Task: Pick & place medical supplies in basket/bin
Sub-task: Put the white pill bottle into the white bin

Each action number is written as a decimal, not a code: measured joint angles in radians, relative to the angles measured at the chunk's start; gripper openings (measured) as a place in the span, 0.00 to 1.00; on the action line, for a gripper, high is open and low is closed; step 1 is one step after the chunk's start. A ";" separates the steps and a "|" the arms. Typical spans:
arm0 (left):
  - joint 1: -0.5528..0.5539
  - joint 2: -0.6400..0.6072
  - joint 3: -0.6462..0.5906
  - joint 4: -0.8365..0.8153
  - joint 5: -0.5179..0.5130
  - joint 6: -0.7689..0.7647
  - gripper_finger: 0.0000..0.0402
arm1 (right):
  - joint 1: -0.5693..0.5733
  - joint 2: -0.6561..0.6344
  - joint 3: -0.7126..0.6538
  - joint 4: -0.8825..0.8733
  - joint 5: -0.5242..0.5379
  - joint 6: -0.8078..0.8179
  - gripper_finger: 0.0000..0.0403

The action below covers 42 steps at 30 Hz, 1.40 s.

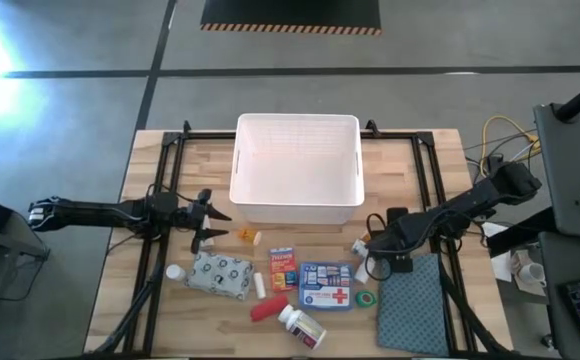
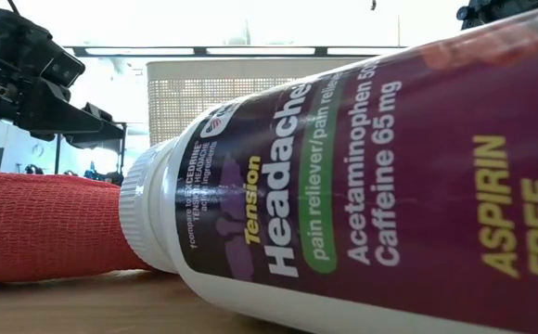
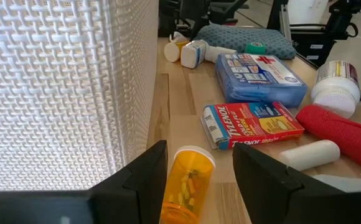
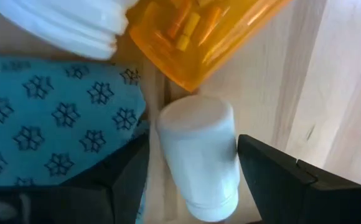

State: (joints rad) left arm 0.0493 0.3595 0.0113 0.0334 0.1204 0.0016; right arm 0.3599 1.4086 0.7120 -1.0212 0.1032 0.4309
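Fingers of my left gripper (image 3: 196, 180) are part open, short of and above an orange vial (image 3: 185, 183) lying just beside the white bin (image 1: 296, 165), gripping nothing. Open wood is showing between vial and red-blue box (image 3: 252, 124). Rightward, my right gripper (image 4: 193, 177) is straddling a small white bottle (image 4: 200, 155) at the patterned mat's (image 4: 50, 112) edge, jaws apart, unclamped.

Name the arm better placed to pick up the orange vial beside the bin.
Left. In the left wrist view, the left gripper is open with the orange vial lying beyond and below its fingers by the bin. The right gripper is busy across the table, open around a white bottle.
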 joint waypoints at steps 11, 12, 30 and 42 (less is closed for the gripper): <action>0.000 0.000 0.000 0.000 0.000 0.000 0.41 | 0.003 0.000 -0.011 0.114 -0.007 0.107 0.64; 0.000 0.000 0.000 0.000 0.000 0.000 0.41 | 0.003 0.000 -0.012 0.118 -0.007 0.108 0.63; 0.000 0.000 0.000 0.000 0.000 0.000 0.41 | 0.003 -0.110 -0.003 0.048 -0.034 0.072 0.69; 0.000 0.000 0.000 0.000 0.000 0.000 0.41 | 0.002 -0.065 -0.007 0.017 -0.049 -0.159 0.79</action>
State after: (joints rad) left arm 0.0490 0.3596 0.0109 0.0334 0.1207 0.0014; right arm 0.3622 1.3437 0.7047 -1.0046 0.0540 0.2715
